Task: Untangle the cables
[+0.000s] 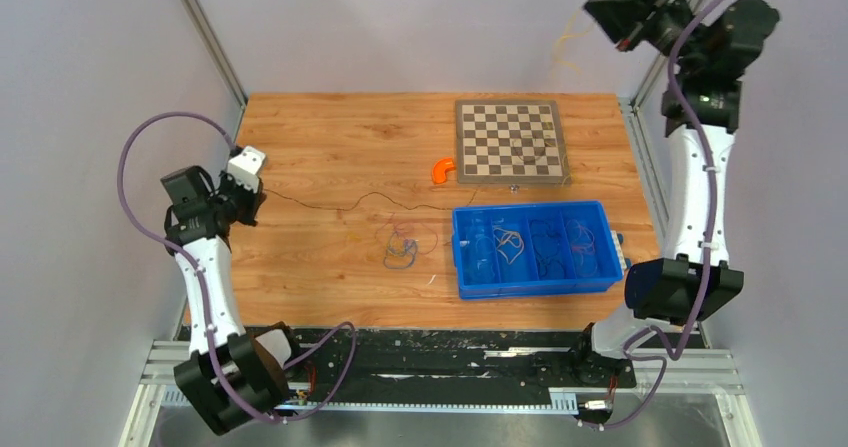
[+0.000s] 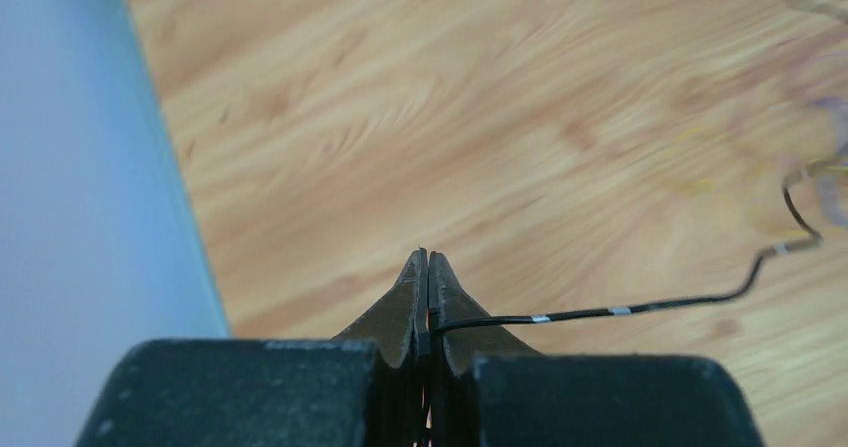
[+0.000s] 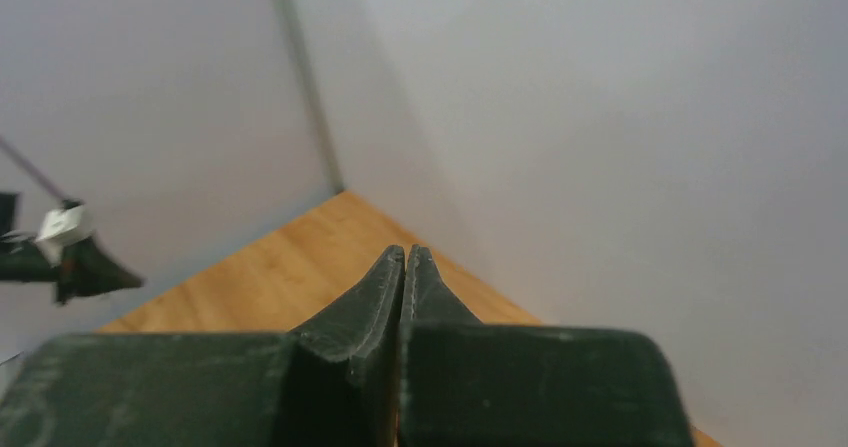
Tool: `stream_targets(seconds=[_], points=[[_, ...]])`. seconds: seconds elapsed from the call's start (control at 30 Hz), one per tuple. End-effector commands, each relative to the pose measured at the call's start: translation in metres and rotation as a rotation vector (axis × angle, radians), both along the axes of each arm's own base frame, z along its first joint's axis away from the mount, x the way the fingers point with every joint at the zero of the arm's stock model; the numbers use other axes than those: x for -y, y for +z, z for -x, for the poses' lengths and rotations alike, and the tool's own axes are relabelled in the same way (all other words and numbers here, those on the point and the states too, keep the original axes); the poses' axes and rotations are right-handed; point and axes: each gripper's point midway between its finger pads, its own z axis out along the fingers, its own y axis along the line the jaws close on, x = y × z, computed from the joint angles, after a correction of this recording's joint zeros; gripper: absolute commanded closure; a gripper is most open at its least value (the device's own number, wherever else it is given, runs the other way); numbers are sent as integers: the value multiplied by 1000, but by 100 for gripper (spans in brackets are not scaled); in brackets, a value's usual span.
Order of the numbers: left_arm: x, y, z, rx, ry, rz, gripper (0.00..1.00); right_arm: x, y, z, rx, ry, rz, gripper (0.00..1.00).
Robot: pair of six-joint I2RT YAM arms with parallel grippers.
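Bench (image 1: 330,137) carries a blue compartment tray (image 1: 530,285) at right holding cables (image 1: 510,239); a loose cable tangle (image 1: 401,247) lies mid-frame. The left gripper (image 2: 428,267) jaws pinch a black cable (image 2: 640,308); the right gripper (image 3: 405,262), raised upper right, has its jaws pressed together.

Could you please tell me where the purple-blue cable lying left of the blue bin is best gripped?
Probably on its near-left loop, coming straight down: the purple-blue cable lies flat on the table in open loops, and that side faces away from the blue bin and the black cable.
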Motion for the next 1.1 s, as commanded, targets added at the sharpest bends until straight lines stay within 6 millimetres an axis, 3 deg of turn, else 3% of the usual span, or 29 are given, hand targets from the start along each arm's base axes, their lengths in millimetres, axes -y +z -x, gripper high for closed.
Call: stream_targets(seconds=[0.0,0.1,0.17,0.23,0.3,0.33,0.4,0.43,0.47,0.5,0.53,0.57,0.67,0.77,0.83,0.93,1.0,1.07], points=[[72,26,2,38,-213,166,100,-91,66,93,169,280,43,100],[70,14,-6,4,-229,154,96,-121,89,118,215,369,18,100],[72,10,-7,-37,-282,157,43,-139,103,134,248,415,-6,100],[85,28,-7,-18,-352,210,7,-156,118,152,289,463,-33,100],[114,61,3,81,-488,283,1,-169,128,164,319,498,-56,100],[134,82,13,167,-585,315,0,-174,132,167,329,510,-70,100],[169,104,29,260,-702,326,0,-185,138,174,343,540,-94,100],[197,102,48,235,-764,384,0,-191,140,178,353,555,-102,100],[206,112,45,313,-799,344,0,-196,142,182,359,570,-110,100],[229,104,60,274,-828,399,0,-202,143,186,365,587,-115,100],[240,115,60,330,-852,399,0,-208,144,190,373,606,-117,100],[260,108,68,329,-894,405,0,-214,145,196,380,625,-122,100],[303,116,79,367,-1001,436,0,-227,148,208,402,657,-132,100],[327,117,68,358,-1012,460,0,-236,151,218,422,676,-135,100],[343,120,72,367,-1076,463,9,-238,152,221,428,677,-137,100],[364,118,87,345,-1169,463,37,-237,154,223,434,667,-142,100],[369,115,92,344,-1194,466,45,-236,155,224,438,663,-145,100],[371,115,93,363,-1193,463,46,-235,156,226,439,664,-146,100]])
